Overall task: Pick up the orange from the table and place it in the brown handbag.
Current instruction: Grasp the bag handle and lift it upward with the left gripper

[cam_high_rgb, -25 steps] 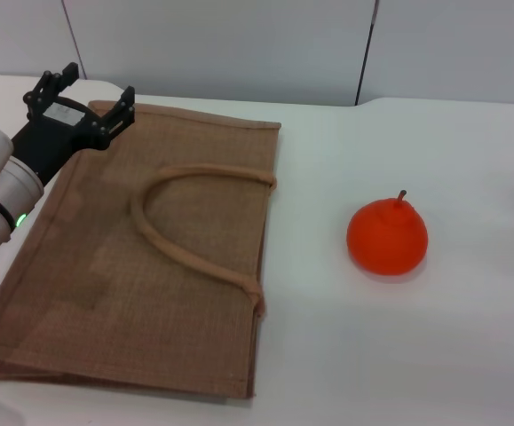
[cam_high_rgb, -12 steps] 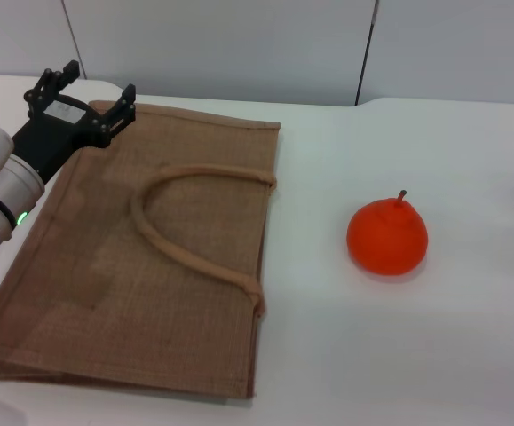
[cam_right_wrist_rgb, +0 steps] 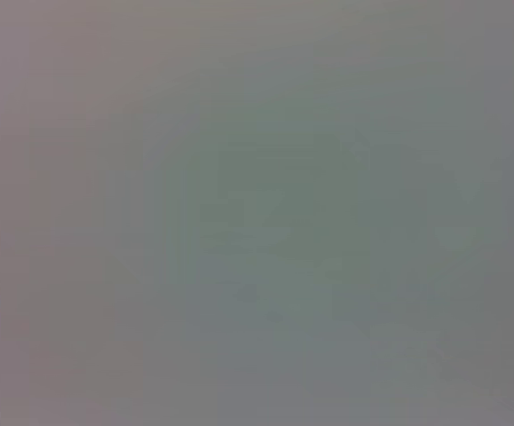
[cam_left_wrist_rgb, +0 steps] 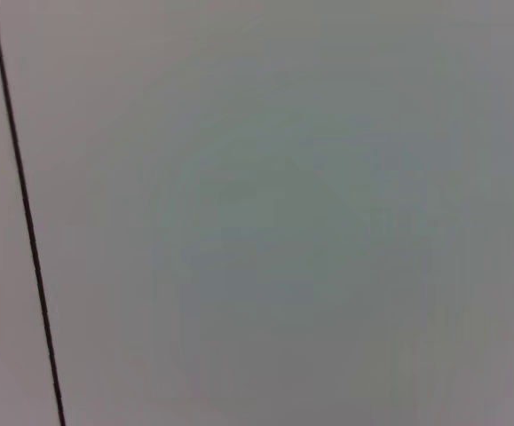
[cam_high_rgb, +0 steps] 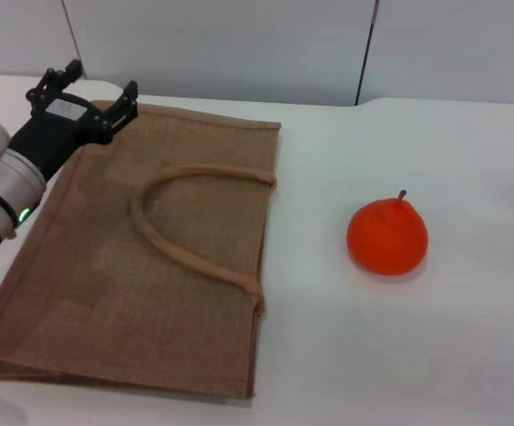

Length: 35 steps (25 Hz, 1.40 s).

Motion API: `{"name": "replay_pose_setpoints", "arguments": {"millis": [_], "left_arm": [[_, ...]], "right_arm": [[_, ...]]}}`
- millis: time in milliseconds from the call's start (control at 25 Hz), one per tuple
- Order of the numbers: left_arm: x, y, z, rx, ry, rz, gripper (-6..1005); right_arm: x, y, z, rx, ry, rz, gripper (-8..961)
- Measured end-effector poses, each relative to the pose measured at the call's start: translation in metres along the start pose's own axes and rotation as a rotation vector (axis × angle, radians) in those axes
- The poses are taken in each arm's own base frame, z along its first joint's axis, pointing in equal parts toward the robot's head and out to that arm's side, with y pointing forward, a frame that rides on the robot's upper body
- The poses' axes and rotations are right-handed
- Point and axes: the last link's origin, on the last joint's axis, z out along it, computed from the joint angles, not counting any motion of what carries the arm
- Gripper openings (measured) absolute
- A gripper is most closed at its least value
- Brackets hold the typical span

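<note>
Brown handbag corner, cropped

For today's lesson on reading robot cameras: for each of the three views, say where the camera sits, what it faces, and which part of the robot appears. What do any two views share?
Head view: high on the robot, looking down at the table, the brown handbag and the orange; the left gripper, open, shows over the bag's far left corner.
Left wrist view: faces a plain grey panel with one dark seam; no robot parts.
Right wrist view: a similar blank panel; no robot parts.
Shared: both wrist views show only blank panel.
</note>
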Motion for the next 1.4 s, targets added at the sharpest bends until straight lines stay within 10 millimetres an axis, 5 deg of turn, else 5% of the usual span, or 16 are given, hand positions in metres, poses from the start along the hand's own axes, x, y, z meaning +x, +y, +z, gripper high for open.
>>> {"name": "replay_pose_setpoints", "arguments": {"millis": [640, 1400], "left_arm": [[0.008, 0.017, 0.019, -0.187, -0.155, -0.070, 826], [0.022, 0.007, 0.014, -0.332, -0.452, 0.033, 793]], "right_arm": [[0.001, -0.002, -0.002, 0.005, 0.006, -0.001, 892], [0.002, -0.003, -0.003, 0.006, 0.008, -0.003, 892]]}}
